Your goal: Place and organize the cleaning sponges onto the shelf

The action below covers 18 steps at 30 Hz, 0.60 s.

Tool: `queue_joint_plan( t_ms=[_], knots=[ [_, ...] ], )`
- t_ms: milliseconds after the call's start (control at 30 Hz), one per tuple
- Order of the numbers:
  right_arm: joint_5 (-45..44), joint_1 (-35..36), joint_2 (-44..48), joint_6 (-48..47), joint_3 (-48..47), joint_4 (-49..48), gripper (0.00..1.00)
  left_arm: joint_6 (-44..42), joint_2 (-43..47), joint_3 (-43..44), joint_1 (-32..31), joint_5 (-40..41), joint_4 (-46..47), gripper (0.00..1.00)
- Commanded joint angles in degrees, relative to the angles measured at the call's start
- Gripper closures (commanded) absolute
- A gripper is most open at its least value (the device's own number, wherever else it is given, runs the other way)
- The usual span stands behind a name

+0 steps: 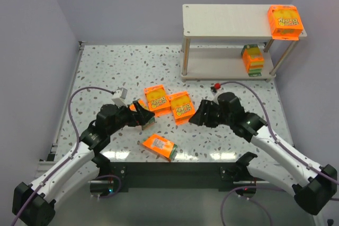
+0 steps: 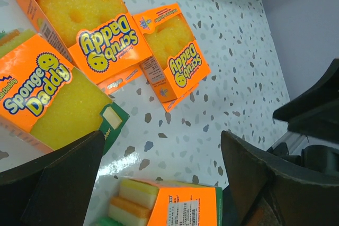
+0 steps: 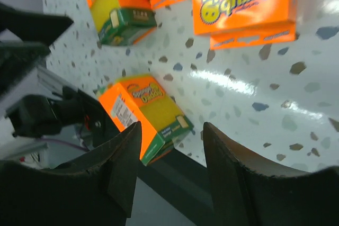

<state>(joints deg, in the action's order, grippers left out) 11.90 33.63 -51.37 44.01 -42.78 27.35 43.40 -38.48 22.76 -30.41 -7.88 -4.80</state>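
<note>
**Kid:** Where are the bright orange cardboard sponge packs?

**Friend:** One pack lies on the far right corner of the pale wooden shelf, on its top board. Another stands on the low board. The rest lie flat on the shiny speckled table, most showing bumpy yellow sponge.

**Kid:** And the grippers?

**Friend:** The black left gripper is spread wide and holds nothing. The black right gripper is partly apart and also holds nothing.
</note>
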Motion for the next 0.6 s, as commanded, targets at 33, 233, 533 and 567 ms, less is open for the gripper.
queue_joint_plan(
  t_ms=[33,233,533,567],
  knots=[
    [-5.0,11.0,1.9,1.4,5.0,-4.2,0.46,-0.5,1.0,3.9,0.0,2.0,-1.9,0.04],
    [-9.2,28.2,-4.6,6.7,8.5,-10.5,0.45,-1.3,2.0,4.0,0.0,0.7,-5.7,0.31],
    [-12.9,44.7,-15.6,9.9,6.1,-20.8,0.58,1.2,0.4,-3.2,0.0,-3.8,-3.5,0.75],
    [-12.3,44.9,-16.5,10.3,6.1,-21.5,0.62,1.6,-0.1,-3.9,0.0,-4.8,-2.2,0.79]
  ],
)
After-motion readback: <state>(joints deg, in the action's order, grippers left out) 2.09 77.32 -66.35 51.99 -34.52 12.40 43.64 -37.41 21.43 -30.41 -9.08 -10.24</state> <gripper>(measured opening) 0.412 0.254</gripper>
